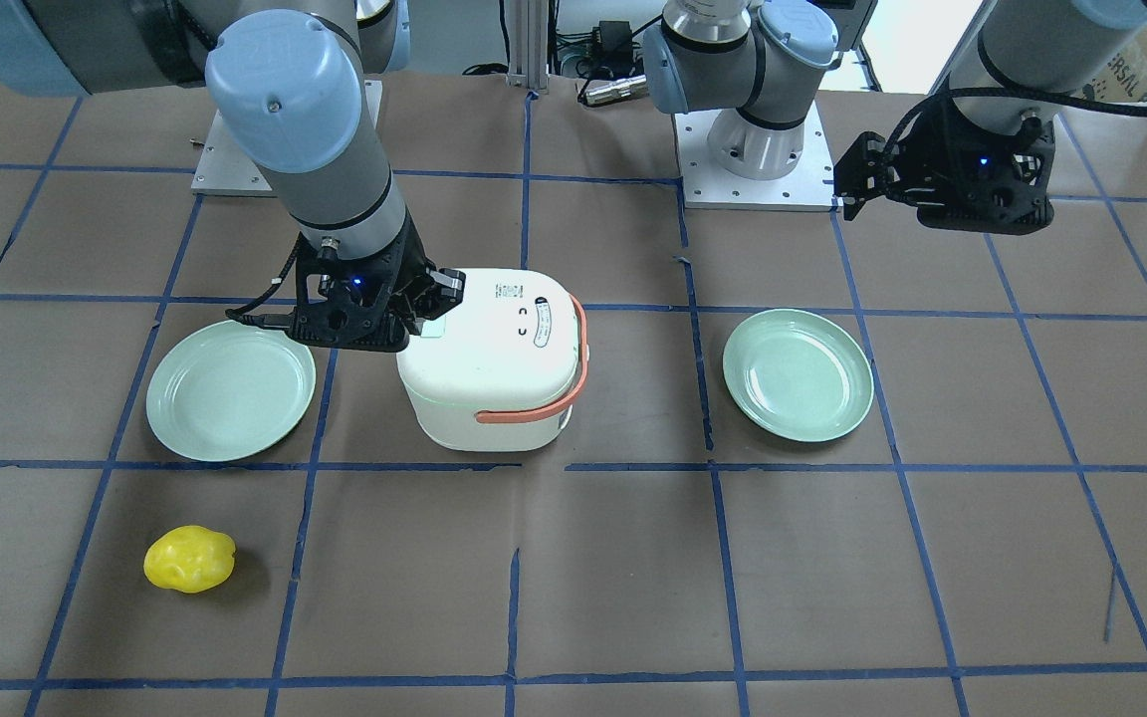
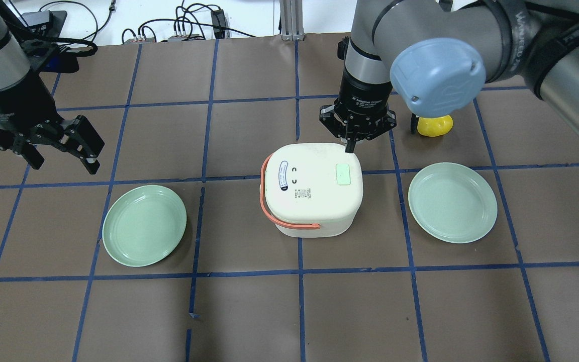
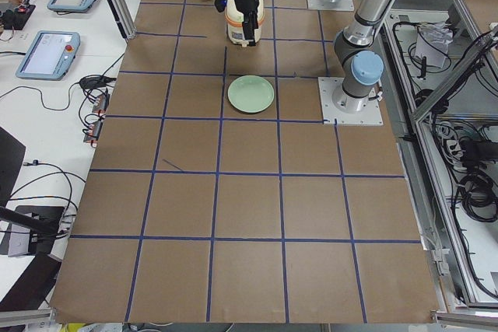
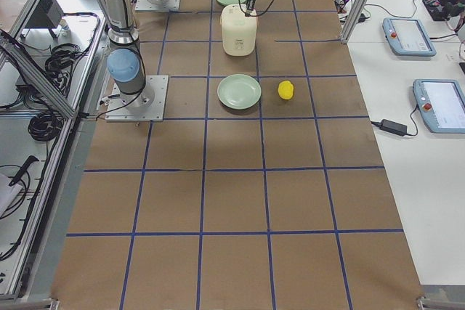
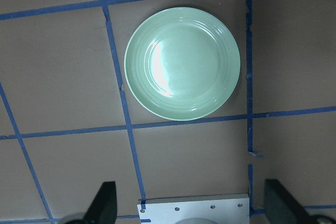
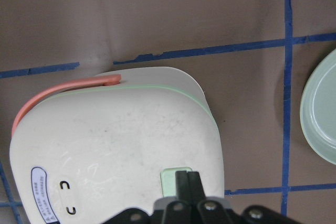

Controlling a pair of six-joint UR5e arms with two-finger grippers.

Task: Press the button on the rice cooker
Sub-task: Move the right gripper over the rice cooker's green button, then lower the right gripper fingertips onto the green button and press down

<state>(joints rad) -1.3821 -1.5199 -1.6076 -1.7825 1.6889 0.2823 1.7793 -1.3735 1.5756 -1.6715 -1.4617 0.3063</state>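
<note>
The white rice cooker with an orange handle stands at the table's middle. It has a pale green button on its lid. My right gripper is shut and points down over the lid's far edge, close to the button. In the right wrist view the shut fingertips overlap the button; I cannot tell whether they touch it. The cooker also shows in the front view, with the right gripper at its lid. My left gripper is open and empty, high over the table's left side.
A green plate lies left of the cooker and another lies right of it. A yellow lumpy object sits beyond the right plate, partly behind the right arm. The left wrist view looks down on a green plate.
</note>
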